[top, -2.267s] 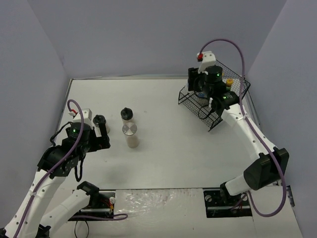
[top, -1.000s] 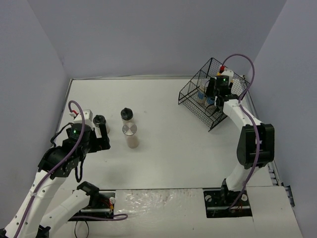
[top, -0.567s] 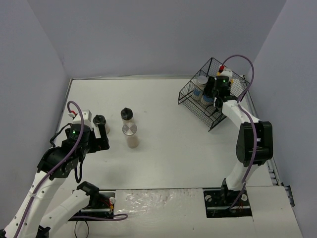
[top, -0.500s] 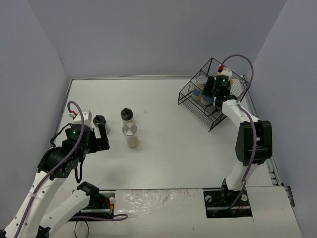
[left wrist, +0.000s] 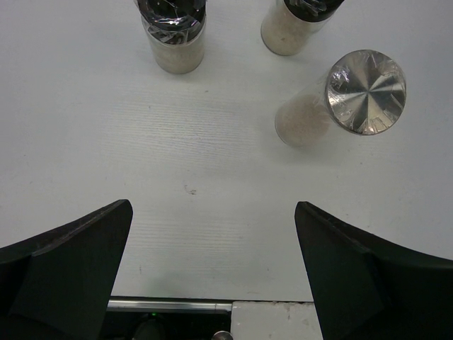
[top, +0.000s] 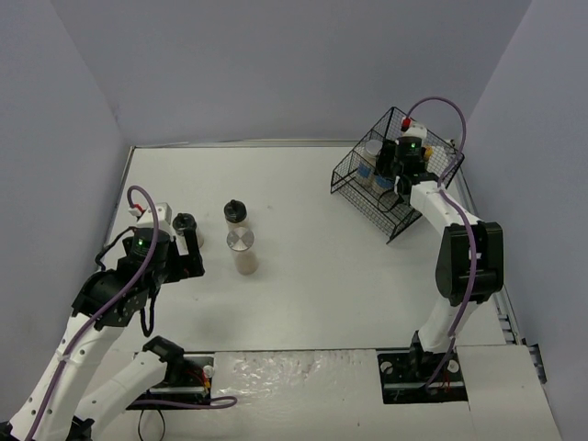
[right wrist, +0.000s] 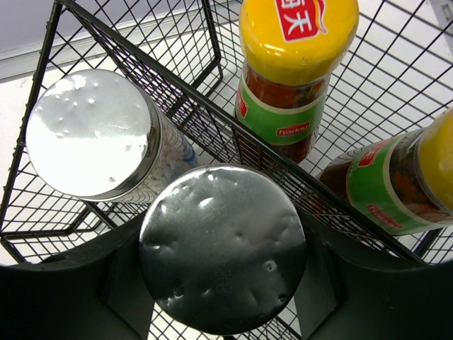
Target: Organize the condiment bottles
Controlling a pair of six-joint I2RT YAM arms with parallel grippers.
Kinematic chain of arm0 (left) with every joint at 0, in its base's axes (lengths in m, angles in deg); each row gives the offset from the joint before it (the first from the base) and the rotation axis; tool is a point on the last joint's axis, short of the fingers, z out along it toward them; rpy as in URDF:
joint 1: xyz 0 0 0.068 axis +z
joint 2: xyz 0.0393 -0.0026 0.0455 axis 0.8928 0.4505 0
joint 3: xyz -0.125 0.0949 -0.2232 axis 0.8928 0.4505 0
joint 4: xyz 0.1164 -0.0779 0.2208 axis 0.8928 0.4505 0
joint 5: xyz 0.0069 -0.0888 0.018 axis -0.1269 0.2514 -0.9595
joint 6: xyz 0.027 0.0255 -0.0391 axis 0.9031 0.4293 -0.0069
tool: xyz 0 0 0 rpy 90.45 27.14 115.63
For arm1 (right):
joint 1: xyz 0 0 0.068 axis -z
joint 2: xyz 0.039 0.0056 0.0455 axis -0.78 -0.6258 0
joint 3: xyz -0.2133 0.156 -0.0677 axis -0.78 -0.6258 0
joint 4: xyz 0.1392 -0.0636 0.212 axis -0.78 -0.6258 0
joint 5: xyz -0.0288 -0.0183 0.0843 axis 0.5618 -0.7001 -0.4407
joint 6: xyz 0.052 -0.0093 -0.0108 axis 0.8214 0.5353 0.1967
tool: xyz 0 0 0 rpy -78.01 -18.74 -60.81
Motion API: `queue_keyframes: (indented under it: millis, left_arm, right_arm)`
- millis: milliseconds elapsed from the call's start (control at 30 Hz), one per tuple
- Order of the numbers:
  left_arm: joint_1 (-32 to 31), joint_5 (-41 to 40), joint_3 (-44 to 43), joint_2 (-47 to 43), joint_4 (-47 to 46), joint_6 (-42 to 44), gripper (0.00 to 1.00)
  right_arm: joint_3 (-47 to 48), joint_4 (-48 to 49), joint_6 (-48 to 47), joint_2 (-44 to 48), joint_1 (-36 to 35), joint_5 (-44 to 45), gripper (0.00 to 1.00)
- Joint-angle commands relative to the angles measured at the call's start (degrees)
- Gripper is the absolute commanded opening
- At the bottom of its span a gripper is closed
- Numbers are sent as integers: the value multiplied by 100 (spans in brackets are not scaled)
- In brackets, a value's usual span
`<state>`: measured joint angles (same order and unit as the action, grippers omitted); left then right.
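Observation:
My right gripper (right wrist: 223, 273) reaches down into the black wire basket (top: 352, 186) and is shut on a silver-lidded jar (right wrist: 223, 248), whose lid fills the gap between the fingers. Another silver-lidded jar (right wrist: 88, 134) stands just left of it in the same basket. Two dark sauce bottles with yellow caps (right wrist: 297, 28) (right wrist: 386, 184) stand behind a wire divider. My left gripper (left wrist: 212, 207) hangs open over bare table. Ahead of it stand two black-capped shakers (left wrist: 172, 32) (left wrist: 294, 21) and a third silver-lidded jar (left wrist: 364, 92), all apart from its fingers.
The basket sits at the table's far right, tilted against the right wall (top: 514, 138). The shakers (top: 185, 223) (top: 236, 211) and loose jar (top: 241, 242) cluster at left centre. The table's near edge (left wrist: 212, 303) lies below my left fingers.
My right arm has swung and straightened to reach into the basket with the jar, and it has edged slightly farther back in the last second. The left arm has not moved.

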<state>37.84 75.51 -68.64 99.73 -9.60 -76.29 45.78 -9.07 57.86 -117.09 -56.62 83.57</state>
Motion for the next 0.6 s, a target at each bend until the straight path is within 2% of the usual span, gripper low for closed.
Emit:
queue_keyframes:
  millis: [0, 200, 333, 567]
  left_arm:
    - [-1, 42, -107, 96, -258, -116, 97]
    - [0, 96, -106, 104, -293, -160, 97]
    - [3, 117, -98, 66, -259, -177, 97]
    - [6, 72, -140, 0, -165, -186, 97]
  right_arm:
    - [337, 226, -278, 449, -71, 179, 63]
    - [410, 90, -334, 493, -89, 42, 78]
    - [497, -21, -410, 588, -142, -46, 82]
    - [793, -602, -1056, 1447, -616, -415, 99]
